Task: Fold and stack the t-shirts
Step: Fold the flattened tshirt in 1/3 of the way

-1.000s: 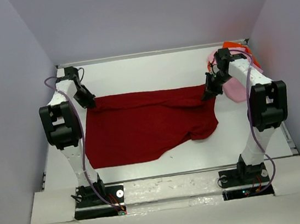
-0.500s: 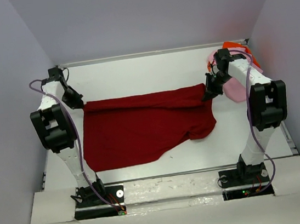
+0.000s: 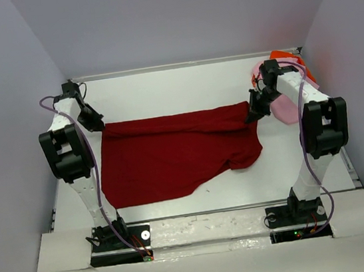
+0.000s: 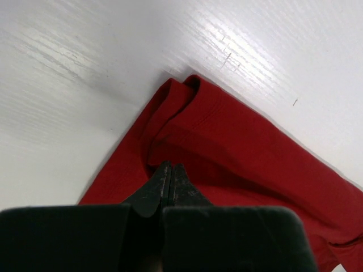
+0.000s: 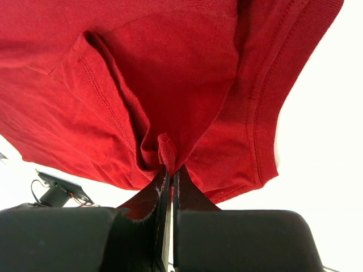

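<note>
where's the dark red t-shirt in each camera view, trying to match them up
Top external: the dark red t-shirt lies spread across the middle of the picture.
Left wrist: it fills the lower right, with a folded corner pointing up and left.
Right wrist: it fills the upper frame, bunched into the right gripper.
Shared landmark: the white table around the shirt shows in all three views.
</note>
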### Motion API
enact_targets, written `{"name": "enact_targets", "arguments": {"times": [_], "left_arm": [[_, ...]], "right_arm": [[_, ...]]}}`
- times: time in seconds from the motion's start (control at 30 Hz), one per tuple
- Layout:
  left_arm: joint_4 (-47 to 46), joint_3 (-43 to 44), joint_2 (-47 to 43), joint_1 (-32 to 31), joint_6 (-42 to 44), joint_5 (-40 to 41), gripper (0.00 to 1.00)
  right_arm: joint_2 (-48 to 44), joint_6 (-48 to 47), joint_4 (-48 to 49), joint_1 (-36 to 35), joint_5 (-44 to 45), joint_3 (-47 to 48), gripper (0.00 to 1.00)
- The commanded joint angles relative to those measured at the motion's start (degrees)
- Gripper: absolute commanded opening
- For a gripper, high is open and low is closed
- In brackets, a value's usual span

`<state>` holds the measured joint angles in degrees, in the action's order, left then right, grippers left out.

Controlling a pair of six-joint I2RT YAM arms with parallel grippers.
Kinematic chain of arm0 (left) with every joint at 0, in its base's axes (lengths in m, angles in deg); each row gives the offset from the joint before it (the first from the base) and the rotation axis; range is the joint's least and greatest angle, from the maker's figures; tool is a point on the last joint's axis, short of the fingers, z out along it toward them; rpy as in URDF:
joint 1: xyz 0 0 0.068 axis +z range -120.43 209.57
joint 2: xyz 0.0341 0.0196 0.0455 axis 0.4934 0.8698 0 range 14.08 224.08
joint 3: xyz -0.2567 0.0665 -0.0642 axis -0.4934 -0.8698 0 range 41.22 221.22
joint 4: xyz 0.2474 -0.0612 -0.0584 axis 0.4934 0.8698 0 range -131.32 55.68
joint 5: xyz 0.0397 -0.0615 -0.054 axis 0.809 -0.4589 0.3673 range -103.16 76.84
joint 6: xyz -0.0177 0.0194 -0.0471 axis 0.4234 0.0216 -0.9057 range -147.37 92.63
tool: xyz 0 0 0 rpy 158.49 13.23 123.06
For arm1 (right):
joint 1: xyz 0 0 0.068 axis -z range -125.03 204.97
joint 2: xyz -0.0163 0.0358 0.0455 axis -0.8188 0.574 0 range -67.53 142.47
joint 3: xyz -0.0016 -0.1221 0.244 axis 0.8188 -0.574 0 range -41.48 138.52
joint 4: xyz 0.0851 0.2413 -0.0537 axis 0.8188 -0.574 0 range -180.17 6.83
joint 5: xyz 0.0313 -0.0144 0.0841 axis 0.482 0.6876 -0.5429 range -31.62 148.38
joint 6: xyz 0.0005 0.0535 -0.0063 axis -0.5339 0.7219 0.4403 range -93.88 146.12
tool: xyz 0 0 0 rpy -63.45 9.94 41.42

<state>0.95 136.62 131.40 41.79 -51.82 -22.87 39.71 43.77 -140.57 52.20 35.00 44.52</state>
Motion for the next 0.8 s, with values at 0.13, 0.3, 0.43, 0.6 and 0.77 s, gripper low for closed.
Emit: {"name": "enact_targets", "arguments": {"times": [0.13, 0.3, 0.43, 0.6, 0.77], "left_arm": [[-0.1, -2.0, -2.0, 0.0, 1.4, -0.9, 0.11], [0.3, -3.0, -4.6, 0.0, 0.5, 1.6, 0.99], [-0.2, -3.5, -6.9, 0.0, -0.2, 2.9, 0.99], [-2.9, -2.7, -9.6, 0.1, -1.8, 0.3, 0.99], [-5.3, -0.5, -9.4, -1.7, -2.4, -5.0, 0.99]], "right_arm": [[0.6, -1.6, -1.1, -0.5, 1.1, 0.2, 0.07], [0.9, -2.0, -2.7, -0.5, 3.9, 1.4, 1.0], [0.8, -1.8, -3.1, -0.5, 6.5, 2.7, 1.0], [1.4, -0.8, -1.8, -0.5, 4.0, 6.5, 1.0], [4.6, 1.1, 0.2, -1.0, -0.5, 11.0, 0.57]]}}
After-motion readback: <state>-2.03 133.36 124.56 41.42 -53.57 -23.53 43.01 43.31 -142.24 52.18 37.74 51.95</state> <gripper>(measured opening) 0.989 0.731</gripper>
